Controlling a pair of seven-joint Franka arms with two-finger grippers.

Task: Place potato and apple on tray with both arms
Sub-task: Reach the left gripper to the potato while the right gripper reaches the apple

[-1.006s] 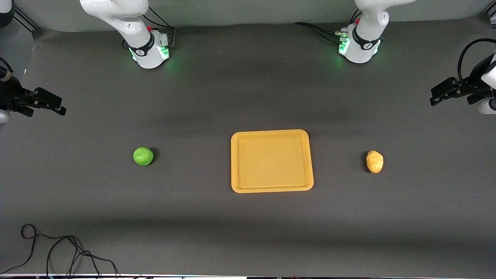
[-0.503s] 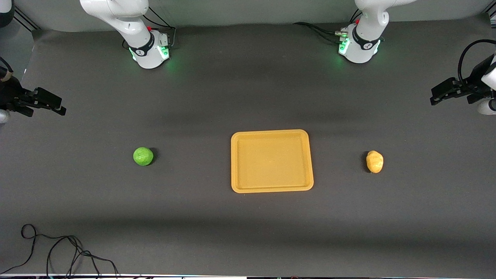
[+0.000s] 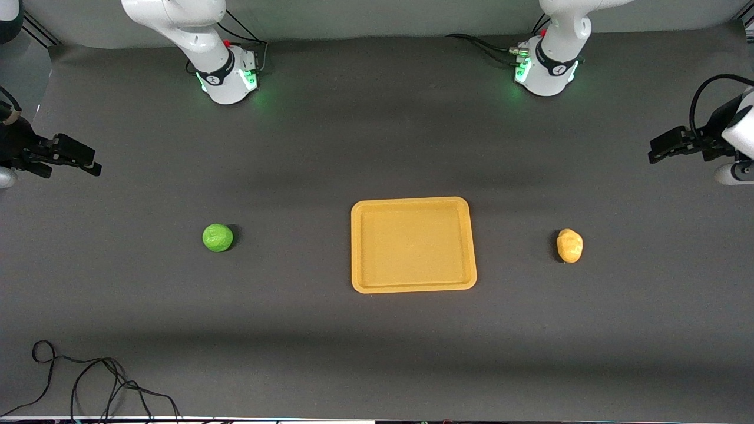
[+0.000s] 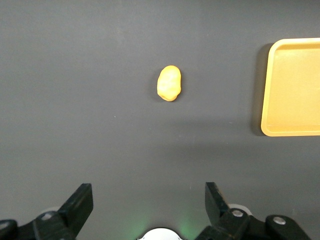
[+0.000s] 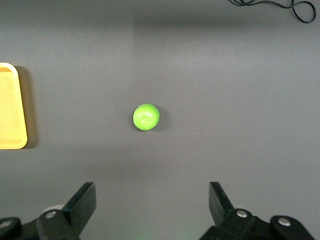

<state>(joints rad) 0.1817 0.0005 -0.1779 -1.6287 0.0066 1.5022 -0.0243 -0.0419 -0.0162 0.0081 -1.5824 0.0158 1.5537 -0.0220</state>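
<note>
Potato (image 3: 569, 245) sits on the dark tabletop (image 3: 377, 341) toward the left arm's end, well apart from the tray (image 3: 413, 286). Apple (image 3: 218, 237) sits toward the right arm's end, also well apart from the tray. Tray lies flat between the 2, roughly mid-tabletop, nothing in it. All 3 in a rough row, about equally near the front cam.

Left claw (image 3: 668, 147) hangs in the air over the tabletop's edge at the left arm's end, fingers spread wide, nothing gripped. Left wrist view: both fingers (image 4: 77, 206) apart w/ bare tabletop between them, potato (image 4: 169, 83) lying ahead of the gap, tray's (image 4: 266, 115) rim at the pic's edge.

Right claw (image 3: 79, 159) hangs over the tabletop's edge at the right arm's end, fingers likewise spread, empty. Right wrist view: fingers (image 5: 82, 202) wide apart, apple (image 5: 146, 117) ahead of the gap, a strip of tray (image 5: 20, 135) at the pic's edge, a loop of black cable (image 5: 295, 7) at the tabletop's edge.

Same cable (image 3: 88, 383) lies coiled on the tabletop's corner nearest the front cam, toward the right arm's end. Green lights glow on both arm bases (image 3: 230, 82).
</note>
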